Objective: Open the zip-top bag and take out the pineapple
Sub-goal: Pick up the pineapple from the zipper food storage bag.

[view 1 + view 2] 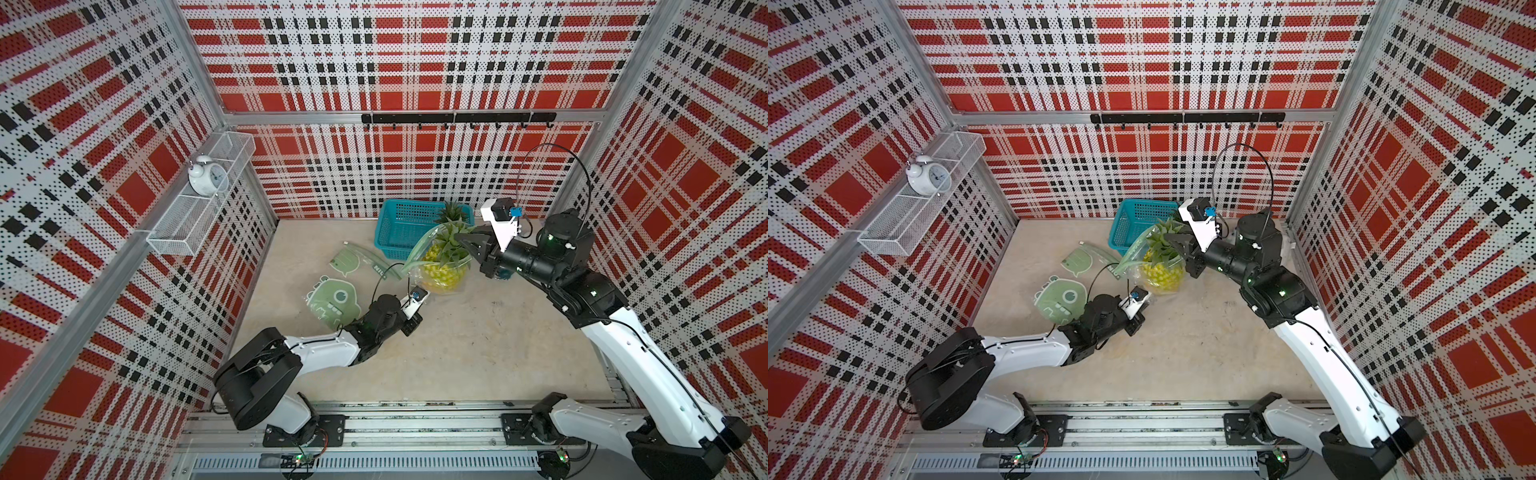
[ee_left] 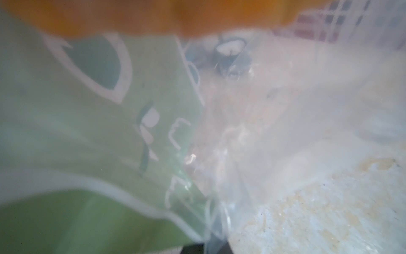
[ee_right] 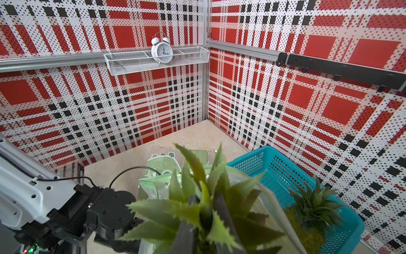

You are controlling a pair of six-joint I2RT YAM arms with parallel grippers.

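The zip-top bag (image 1: 417,253) is clear with a green zip rim and hangs open-mouthed near the basket in both top views. Inside it sits the yellow pineapple (image 1: 441,275) (image 1: 1162,275), its green crown sticking out of the mouth. My right gripper (image 1: 462,240) (image 3: 205,212) is shut on the crown leaves from the right. My left gripper (image 2: 214,248) is low at the bag's near side, shut on a fold of its clear plastic (image 2: 216,228). In the top views the left fingertips are hidden under the wrist.
A teal basket (image 1: 397,232) (image 3: 283,169) stands behind the bag with a second pineapple (image 3: 312,211) in it. One flat clear bag with green cartoon prints lies to the left. A wire shelf with a white alarm clock (image 1: 206,178) hangs on the left wall.
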